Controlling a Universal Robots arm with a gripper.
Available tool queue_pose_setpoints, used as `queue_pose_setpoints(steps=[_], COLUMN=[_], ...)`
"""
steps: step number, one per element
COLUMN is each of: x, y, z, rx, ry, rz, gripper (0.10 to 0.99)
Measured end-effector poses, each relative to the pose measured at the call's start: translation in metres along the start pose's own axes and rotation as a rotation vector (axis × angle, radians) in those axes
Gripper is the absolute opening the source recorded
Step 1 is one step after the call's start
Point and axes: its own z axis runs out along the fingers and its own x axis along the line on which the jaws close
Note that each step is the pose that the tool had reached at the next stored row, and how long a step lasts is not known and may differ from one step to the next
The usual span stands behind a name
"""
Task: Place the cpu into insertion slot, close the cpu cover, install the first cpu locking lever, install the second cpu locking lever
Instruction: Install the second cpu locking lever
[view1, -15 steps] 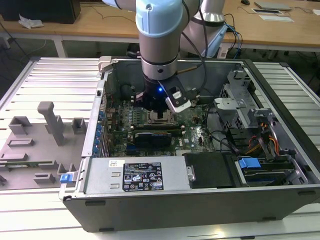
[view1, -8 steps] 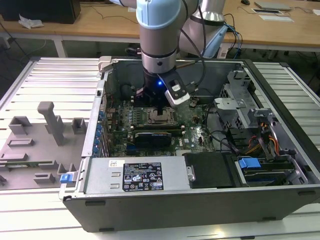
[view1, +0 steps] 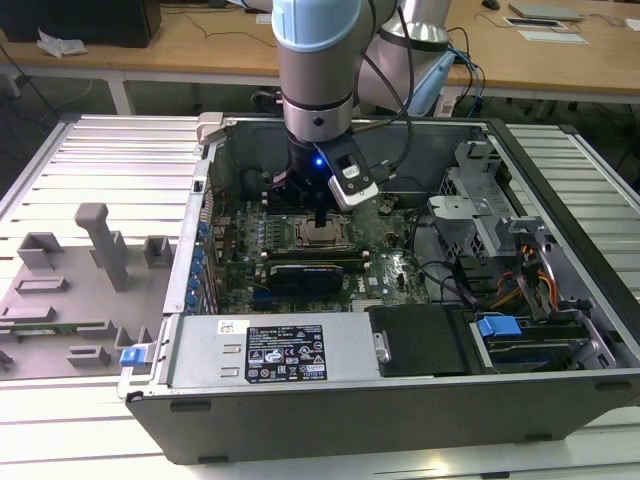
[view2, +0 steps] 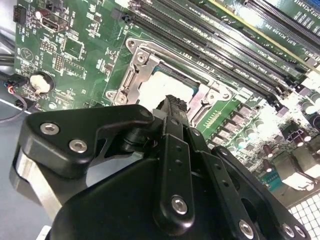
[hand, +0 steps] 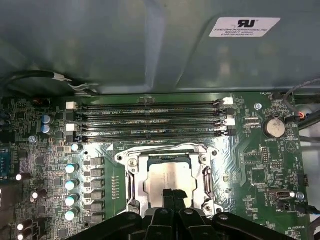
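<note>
Exterior view overlooks the open case (view1: 400, 400); both wrist views close above the insertion slot (hand: 167, 175)

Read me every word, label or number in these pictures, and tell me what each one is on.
White rectangular sticker on the grey case wall: print too small to read.
Black label on the silver metal box: too small to read.
Small white label beside it: too small to read.
White lettering on the green circuit board: too small to read.
</note>
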Motion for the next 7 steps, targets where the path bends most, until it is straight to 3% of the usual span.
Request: queue_pose_setpoints(steps=[7], x=[0.0], y=[0.0], z=[-0.0003], rx=[0.0], ry=[0.0002], rz=[0.0], gripper=[0.106])
